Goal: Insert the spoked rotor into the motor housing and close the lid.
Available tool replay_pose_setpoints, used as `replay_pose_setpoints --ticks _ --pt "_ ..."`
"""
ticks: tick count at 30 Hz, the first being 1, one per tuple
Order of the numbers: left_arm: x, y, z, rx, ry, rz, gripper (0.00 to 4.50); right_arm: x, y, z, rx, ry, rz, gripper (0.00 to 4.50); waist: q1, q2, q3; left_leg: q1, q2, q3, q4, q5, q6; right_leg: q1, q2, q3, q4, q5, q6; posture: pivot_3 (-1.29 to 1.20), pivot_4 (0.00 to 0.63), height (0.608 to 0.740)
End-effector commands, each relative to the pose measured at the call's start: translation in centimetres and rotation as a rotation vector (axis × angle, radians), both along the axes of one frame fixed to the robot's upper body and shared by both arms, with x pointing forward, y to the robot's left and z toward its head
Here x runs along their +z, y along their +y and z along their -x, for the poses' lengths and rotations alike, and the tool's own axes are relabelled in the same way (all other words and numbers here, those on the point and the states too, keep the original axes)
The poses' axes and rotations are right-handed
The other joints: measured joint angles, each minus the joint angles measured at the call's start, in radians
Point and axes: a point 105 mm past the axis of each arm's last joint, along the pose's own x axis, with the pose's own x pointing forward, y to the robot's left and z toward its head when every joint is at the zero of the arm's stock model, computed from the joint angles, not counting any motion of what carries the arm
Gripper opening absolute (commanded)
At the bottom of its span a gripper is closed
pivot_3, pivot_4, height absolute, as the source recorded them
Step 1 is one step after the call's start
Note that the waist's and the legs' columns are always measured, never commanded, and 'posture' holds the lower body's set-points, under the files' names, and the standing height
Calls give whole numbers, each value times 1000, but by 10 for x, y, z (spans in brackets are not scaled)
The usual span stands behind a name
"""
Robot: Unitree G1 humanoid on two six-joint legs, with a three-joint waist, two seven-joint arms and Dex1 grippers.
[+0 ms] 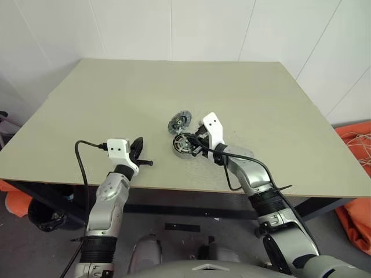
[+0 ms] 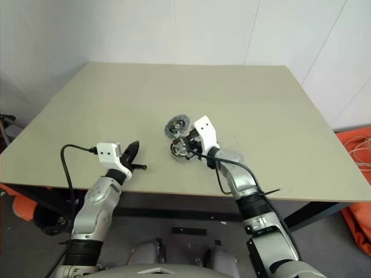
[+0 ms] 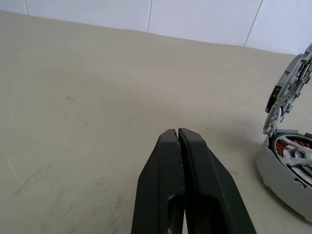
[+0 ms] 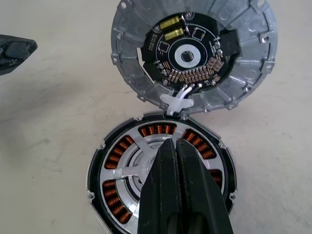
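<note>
The motor housing lies flat on the table, copper windings ringing its inside. The spoked rotor sits inside it, silver spokes over the windings. The lid stands open at the housing's far edge, its round circuit board facing me. My right gripper is shut with nothing in it, its tips over the rotor's middle; I cannot tell whether they touch. My left gripper is shut and holds nothing, pointing level over bare table to the left of the housing, well apart from it.
The beige table stretches wide around the motor, with its front edge close under both arms. White walls stand behind it. An orange heap lies on the floor beyond the table's right side.
</note>
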Motion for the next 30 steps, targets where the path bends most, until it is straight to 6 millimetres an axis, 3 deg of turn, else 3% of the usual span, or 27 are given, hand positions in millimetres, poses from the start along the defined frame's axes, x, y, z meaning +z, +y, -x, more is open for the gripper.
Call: replay_pose_setpoints --ticks 1,11,19,24,27,30 --pt "12 0 -3 4 -51 3 89 13 8 -6 23 -59 -2 0 0 0 0 0 0 0 0 0 0 0 0 0 0 0 0 0 0 740" --pt "7 -4 -3 -13 -25 34 89 -15 6 3 67 16 64 0 0 0 0 1 0 0 0 0 0 1 0 0 1 0 0 0 0 740" --pt "5 -5 -3 -13 -15 41 89 39 10 16 246 -148 99 0 1 0 0 0 0 0 0 0 1 0 0 0 1 0 0 0 0 740" --pt "2 -7 -6 -21 -7 46 89 43 5 26 382 -181 237 0 2 0 0 1 0 0 1 -1 2 1 0 0 0 0 0 0 0 740" --pt "1 -8 -7 -23 -4 47 66 43 3 24 425 -189 292 600 2 0 0 1 0 0 1 -1 2 1 0 0 1 0 0 0 0 740" --pt "0 -7 -6 -19 -2 50 66 43 2 20 454 -200 337 1560 1 0 0 0 0 0 1 -1 2 0 0 0 1 0 0 0 0 740"
